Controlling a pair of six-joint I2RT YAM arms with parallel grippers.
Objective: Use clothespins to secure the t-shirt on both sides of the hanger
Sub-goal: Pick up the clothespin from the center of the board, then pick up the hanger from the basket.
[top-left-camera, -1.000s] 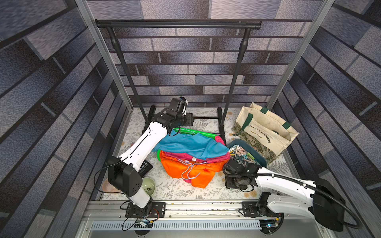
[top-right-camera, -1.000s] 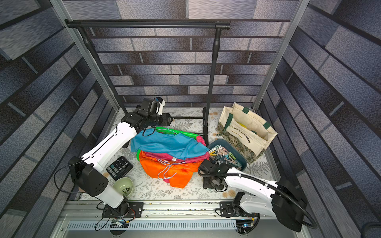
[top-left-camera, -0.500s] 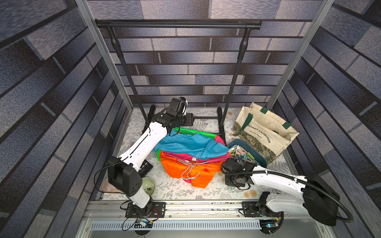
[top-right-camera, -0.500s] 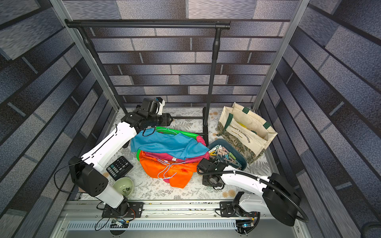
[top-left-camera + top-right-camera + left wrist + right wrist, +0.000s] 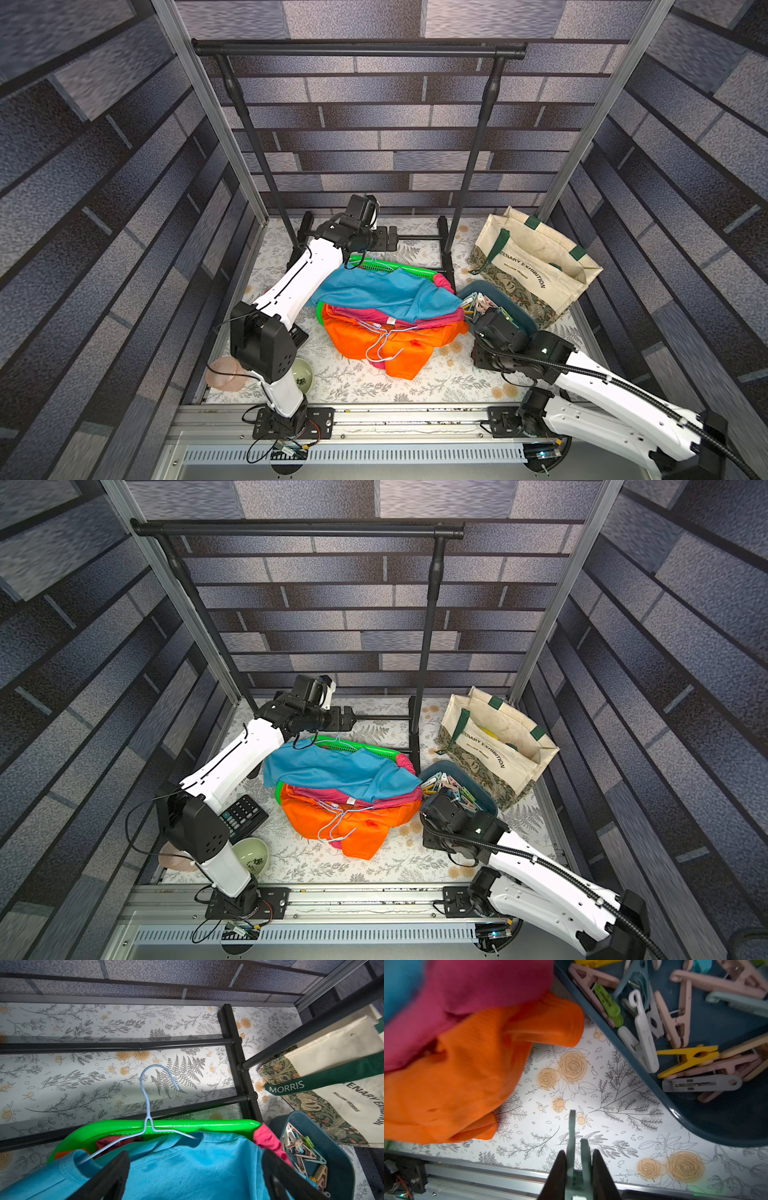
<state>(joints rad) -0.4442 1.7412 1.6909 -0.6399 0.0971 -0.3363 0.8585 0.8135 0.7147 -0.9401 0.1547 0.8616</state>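
Observation:
A blue t-shirt [image 5: 386,291] lies on top of a pile of clothes in a green basket [image 5: 187,1124]. A light-blue wire hanger [image 5: 147,1093] runs through its collar, and the hook sticks out over the basket rim. My left gripper [image 5: 193,1167] hovers open just above the shirt's collar area, holding nothing; it also shows in both top views [image 5: 390,241] [image 5: 347,720]. Several pastel clothespins [image 5: 675,1022] lie in a dark teal tub [image 5: 515,309]. My right gripper [image 5: 579,1159] is shut on a mint green clothespin [image 5: 572,1126], above the floral mat beside the tub.
An orange garment [image 5: 374,345] and a pink one spill from the basket, with another wire hanger on them. A black clothes rack [image 5: 357,48] stands at the back, and a tote bag [image 5: 536,266] at the right. A calculator [image 5: 243,816] and a green bowl [image 5: 251,856] sit front left.
My right gripper has shut on a mint green clothespin and moved to the right. My left gripper's jaws have spread wide over the blue shirt; that arm shifted a little to the right.

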